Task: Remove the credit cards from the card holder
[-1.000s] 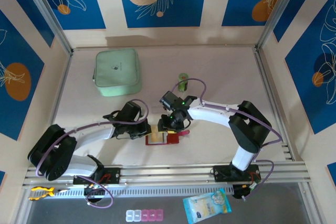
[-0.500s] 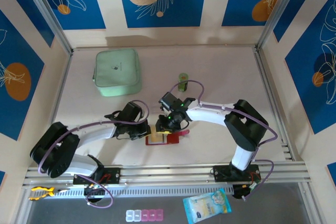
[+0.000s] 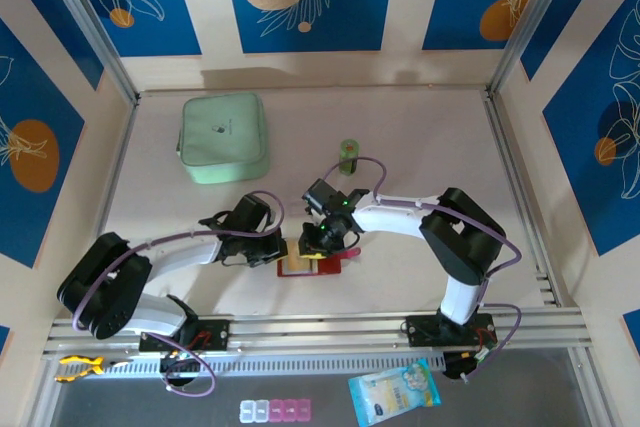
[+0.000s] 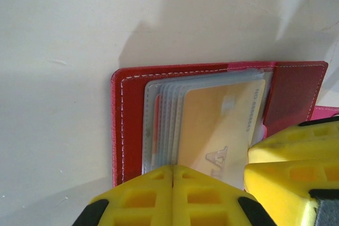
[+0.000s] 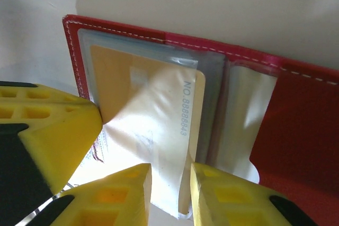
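The pale table point(image 3: 420, 137) carries a mint-green zip case point(image 3: 222, 137) well out toward 10 o'clock from the middle. Both arms reach in to the near centre, where the card holder point(image 3: 308, 269) lies open and flat, red cover down, its snap tab pointing to 3 o'clock.

In the top view the left gripper point(image 3: 276, 250) sits at the holder's 9 o'clock edge and the right gripper point(image 3: 320, 241) at its 12 o'clock edge. In the left wrist view the left gripper point(image 4: 173, 170) has its yellow fingers pressed together, the tips over the edge of the card holder point(image 4: 117, 130) — whether anything is nipped between them I cannot tell. In the right wrist view the right gripper point(image 5: 170, 169) has its fingers a narrow gap apart, with the lower end of the orange-tan credit card point(image 5: 114, 75) and a glossy clear sleeve in that gap.

The credit card point(image 4: 212, 120) is partly inside the greyish sleeves of the card holder point(image 5: 302, 130).

A small green pot point(image 3: 348, 154) stands at 12 o'clock from the holder, apart from it.
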### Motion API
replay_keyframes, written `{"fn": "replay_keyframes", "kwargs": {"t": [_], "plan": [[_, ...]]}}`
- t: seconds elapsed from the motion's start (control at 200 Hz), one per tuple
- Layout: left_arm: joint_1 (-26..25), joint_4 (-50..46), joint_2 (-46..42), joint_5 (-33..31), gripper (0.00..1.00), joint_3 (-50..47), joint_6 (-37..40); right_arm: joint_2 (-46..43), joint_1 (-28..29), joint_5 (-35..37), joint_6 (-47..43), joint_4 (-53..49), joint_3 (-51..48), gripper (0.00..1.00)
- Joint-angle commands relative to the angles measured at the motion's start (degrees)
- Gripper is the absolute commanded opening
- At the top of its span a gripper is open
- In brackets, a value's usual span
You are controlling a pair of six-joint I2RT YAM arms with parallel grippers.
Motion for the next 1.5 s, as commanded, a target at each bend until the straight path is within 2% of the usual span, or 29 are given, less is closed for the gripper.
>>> {"fn": "replay_keyframes", "kwargs": {"t": [0.0, 0.395, 0.64, 1.02, 1.496], "plan": [[-0.5, -2.6, 0.6, -1.5, 0.01, -0.1, 1.0, 1.0, 0.3, -2.1, 0.1, 1.0, -0.8, 0.22], [-0.6, -1.9, 0.3, -1.1, 0.02, 0.0, 0.4, 0.9, -0.3, -3.8, 0.5, 4.0, -2.6, 0.22], [-0.6, -2.5, -0.6, -1.6, 0.03, 0.0, 0.3, 0.5, -0.6, 1.3, 0.5, -1.9, -2.1, 0.23], [-0.7, -2.7, -3.7, -0.2, 0.05, 2.2, 0.6, -2.6, -0.6, 2.3, -0.5, -3.2, -1.3, 0.24], [-2.9, -0.9, 1.1, 2.3, 0.04, 4.4, 0.6, -4.2, -0.9, 2.8, -0.6, -3.5, -1.1, 0.24]]}}
